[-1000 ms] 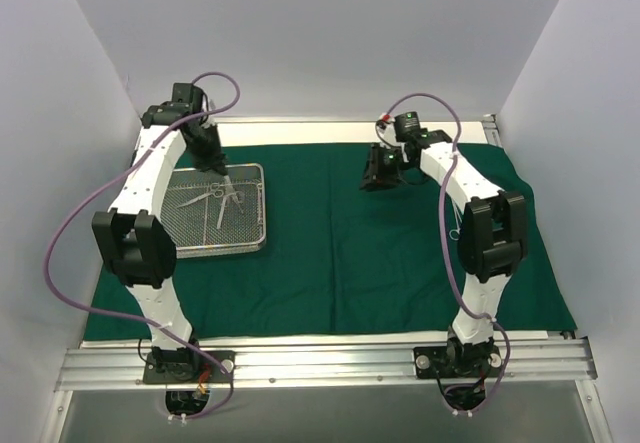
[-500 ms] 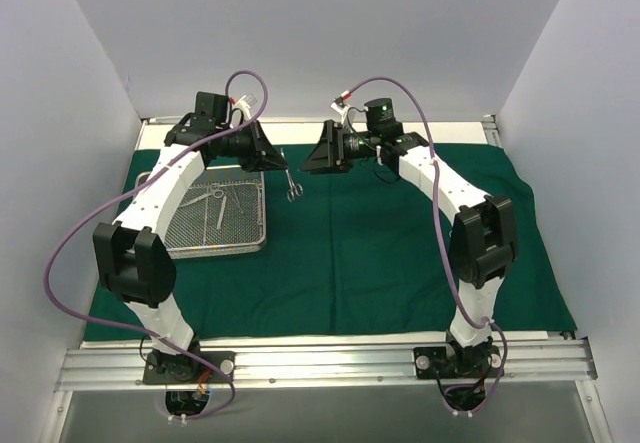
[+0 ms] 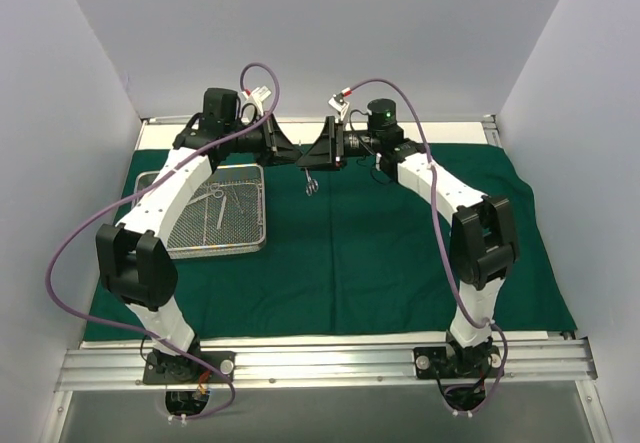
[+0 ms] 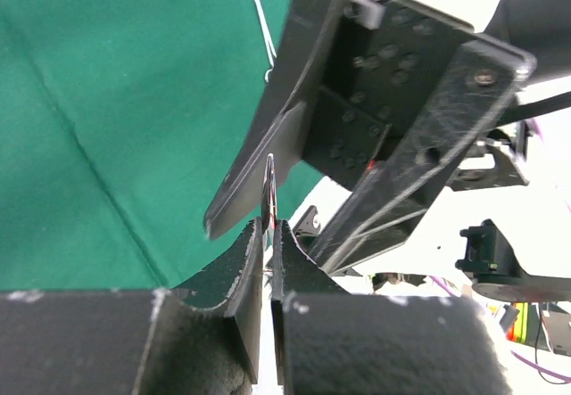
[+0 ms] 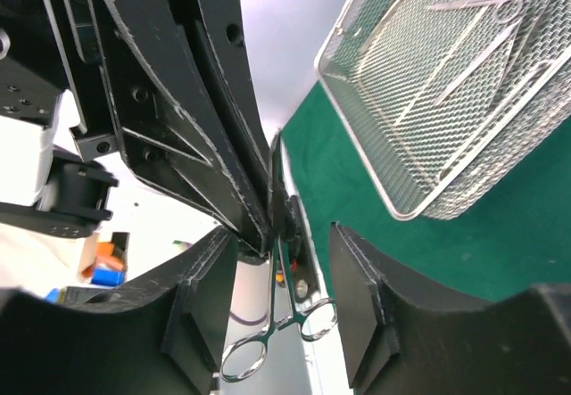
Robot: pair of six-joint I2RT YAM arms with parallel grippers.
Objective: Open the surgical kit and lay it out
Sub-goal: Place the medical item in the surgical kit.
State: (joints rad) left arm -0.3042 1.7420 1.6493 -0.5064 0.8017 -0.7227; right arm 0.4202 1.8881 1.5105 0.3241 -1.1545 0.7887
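Observation:
A ring-handled steel clamp [image 3: 311, 185] hangs in the air above the dark green cloth [image 3: 390, 253], rings downward. My left gripper [image 3: 297, 160] is shut on its tip, which shows as a thin steel edge [image 4: 268, 185] between the pads [image 4: 252, 261]. My right gripper [image 3: 320, 155] faces it nose to nose and stands open. In the right wrist view the clamp [image 5: 284, 310] hangs between the two fingers [image 5: 207, 297] without touching either. The wire-mesh tray [image 3: 264, 213] lies on the cloth at left with a few instruments [image 3: 218, 201] in it.
The two grippers nearly touch at the back centre of the table. The tray's rim [image 5: 361, 141] is close to the left gripper's left side. White walls enclose the table on three sides; an aluminium rail [image 3: 330, 358] runs along the near edge.
The left gripper lifted the clamp out of the tray and carried it right to the back centre. The right gripper swung left to meet it and opened around the clamp.

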